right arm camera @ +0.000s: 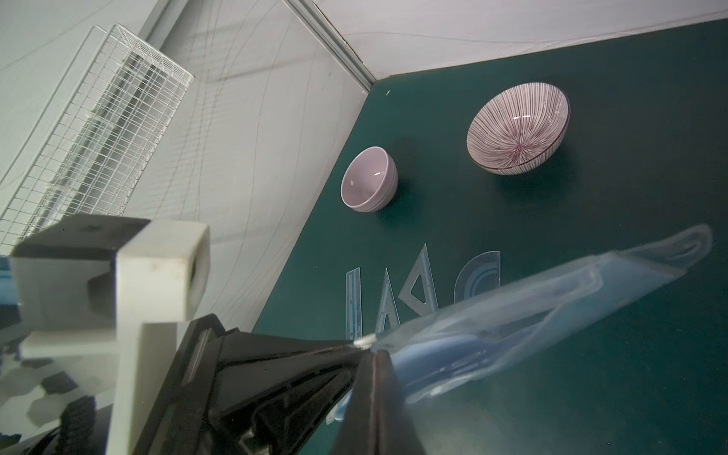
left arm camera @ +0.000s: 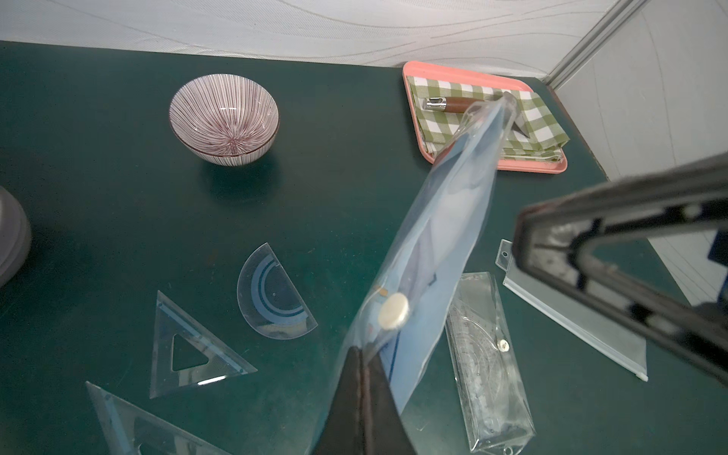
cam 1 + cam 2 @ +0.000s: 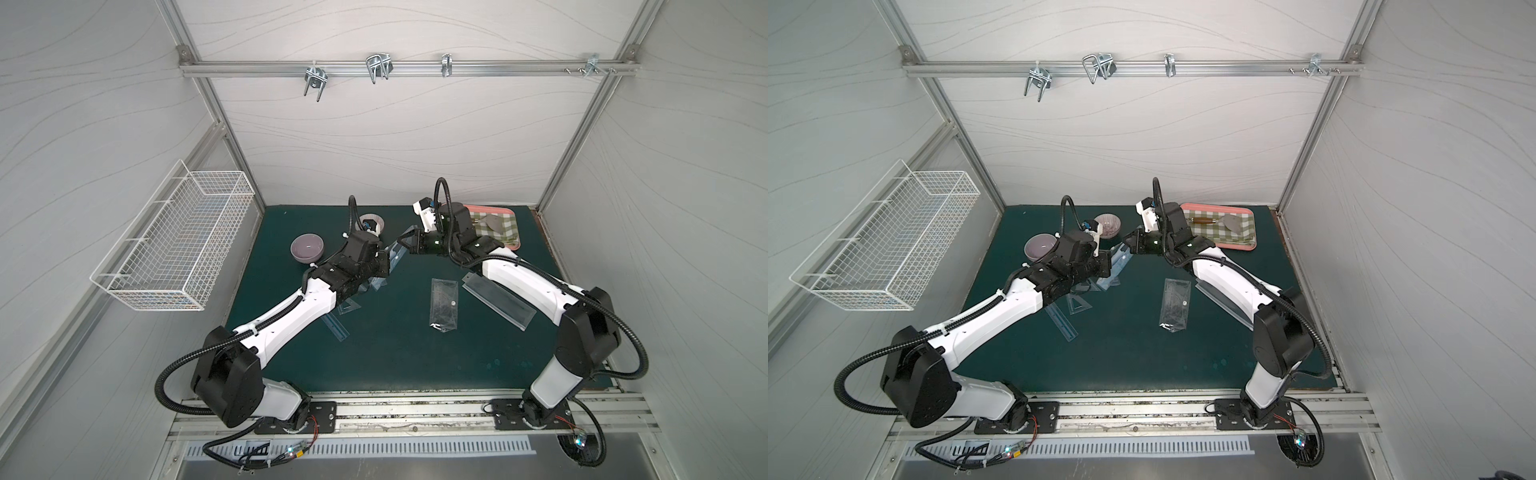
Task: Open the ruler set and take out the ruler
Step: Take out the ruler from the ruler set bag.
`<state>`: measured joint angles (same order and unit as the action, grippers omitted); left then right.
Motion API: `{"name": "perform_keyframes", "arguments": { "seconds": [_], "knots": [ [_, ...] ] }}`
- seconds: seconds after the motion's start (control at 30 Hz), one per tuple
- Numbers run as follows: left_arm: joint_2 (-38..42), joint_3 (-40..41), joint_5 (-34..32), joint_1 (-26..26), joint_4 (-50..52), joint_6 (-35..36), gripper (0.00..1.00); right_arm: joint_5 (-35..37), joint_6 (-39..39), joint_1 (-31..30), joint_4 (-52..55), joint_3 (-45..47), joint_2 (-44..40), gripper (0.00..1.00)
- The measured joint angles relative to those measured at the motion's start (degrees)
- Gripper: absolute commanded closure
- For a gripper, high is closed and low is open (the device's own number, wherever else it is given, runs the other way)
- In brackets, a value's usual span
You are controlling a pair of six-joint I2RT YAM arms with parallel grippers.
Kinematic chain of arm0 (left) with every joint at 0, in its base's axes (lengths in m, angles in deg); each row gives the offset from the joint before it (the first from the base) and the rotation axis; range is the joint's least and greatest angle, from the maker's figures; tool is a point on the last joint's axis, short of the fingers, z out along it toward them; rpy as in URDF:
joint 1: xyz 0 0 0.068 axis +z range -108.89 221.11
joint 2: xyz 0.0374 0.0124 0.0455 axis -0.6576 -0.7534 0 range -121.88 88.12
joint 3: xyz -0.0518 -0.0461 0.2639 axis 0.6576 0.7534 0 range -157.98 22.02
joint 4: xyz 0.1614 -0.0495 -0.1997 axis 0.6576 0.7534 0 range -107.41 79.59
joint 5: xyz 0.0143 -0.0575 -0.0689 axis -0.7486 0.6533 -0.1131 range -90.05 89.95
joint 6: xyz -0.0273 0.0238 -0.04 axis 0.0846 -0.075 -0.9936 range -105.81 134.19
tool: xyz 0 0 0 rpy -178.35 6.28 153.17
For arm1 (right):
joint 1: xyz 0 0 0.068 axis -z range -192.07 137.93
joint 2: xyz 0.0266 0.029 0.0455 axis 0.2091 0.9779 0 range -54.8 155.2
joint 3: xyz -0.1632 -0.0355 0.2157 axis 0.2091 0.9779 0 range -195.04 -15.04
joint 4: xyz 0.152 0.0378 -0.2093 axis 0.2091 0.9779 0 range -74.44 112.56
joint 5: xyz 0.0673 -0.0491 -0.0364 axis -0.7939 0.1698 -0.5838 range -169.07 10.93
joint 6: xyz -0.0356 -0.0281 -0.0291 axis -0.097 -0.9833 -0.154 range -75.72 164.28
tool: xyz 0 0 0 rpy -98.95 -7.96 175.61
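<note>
green mat [image 3: 395,353] | striped bowl [image 2: 224,118], lilac bowl [image 1: 368,179], pink tray [image 2: 512,168] | protractor [image 2: 272,299], triangle [image 2: 162,354], ruler [image 1: 353,303], filled pouch [image 2: 488,362]

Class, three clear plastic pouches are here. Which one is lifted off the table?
The blue-tinted pouch, held by the left hand alone. The pouch packed with clear rulers and the flat zip pouch both lie on the green mat.

Showing deep green across the table mat [image 2: 118,157], pale lilac on the plain bowl [image 1: 368,179], and fine purple lines raying over white on the striped bowl [image 2: 224,118]. Carrying a green-and-white check on the cloth [image 2: 547,122] and salmon pink on the tray [image 2: 528,167]. Glinting clear with a faint blue tint along the pouch [image 2: 445,236], off-white on its snap button [image 2: 393,317], and blue arcs across the clear protractor [image 2: 272,299].
</note>
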<state>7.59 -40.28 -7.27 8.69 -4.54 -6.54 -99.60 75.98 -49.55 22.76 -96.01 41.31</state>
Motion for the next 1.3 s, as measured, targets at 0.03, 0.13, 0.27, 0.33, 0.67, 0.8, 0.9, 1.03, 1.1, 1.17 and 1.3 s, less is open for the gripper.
{"name": "perform_keyframes", "arguments": {
  "seconds": [0.03,0.13,0.27,0.33,0.67,0.8,0.9,1.03,1.1,1.17,1.3],
  "knots": [
    [0.0,-0.07,-0.17,0.0,0.0,-0.31,1.0,0.2,0.0,-0.07,0.7,-0.2,0.0,1.0],
    [-0.17,-0.79,-0.76,0.0,0.2,-0.9,1.0,0.59,0.0,-0.24,2.43,-0.31,0.0,1.0],
    [-0.26,-1.49,-0.9,0.0,-0.02,-1.42,1.0,0.87,-0.02,-0.35,4.26,-0.31,0.02,1.0],
    [-0.33,-1.53,-0.9,-0.13,-0.42,-1.62,1.0,0.87,0.0,-0.46,4.59,-0.35,0.22,1.0],
    [-1.86,-1.57,-1.01,-1.62,-1.29,-1.57,1.0,0.87,0.04,-0.57,5.62,-3.48,4.85,1.0],
    [-1.86,-1.57,-1.4,-2.27,-2.29,-1.53,1.0,1.18,0.0,-0.61,6.86,-5.07,6.08,1.0],
    [-1.86,-1.55,-1.86,-2.64,-3.21,-1.49,1.0,2.19,-0.07,-0.7,8.26,-5.62,6.38,1.0],
    [-1.86,-1.46,-2.64,-3.1,-4.33,-1.33,1.0,4.26,-0.48,-0.7,10.6,-6.01,6.4,1.0],
    [-1.86,-1.2,-3.08,-3.26,-4.98,-1.31,1.0,5.49,-0.74,-0.7,11.61,-6.08,6.4,1.0],
    [-1.86,-0.85,-3.48,-3.39,-5.42,-1.18,1.0,6.62,-1.11,-0.7,12.37,-6.08,6.4,1.0],
    [-1.84,0.09,-4.85,-4.26,-6.21,-0.74,1.0,8.72,-1.46,-0.55,13.79,-6.08,6.4,1.0]
  ]
}}
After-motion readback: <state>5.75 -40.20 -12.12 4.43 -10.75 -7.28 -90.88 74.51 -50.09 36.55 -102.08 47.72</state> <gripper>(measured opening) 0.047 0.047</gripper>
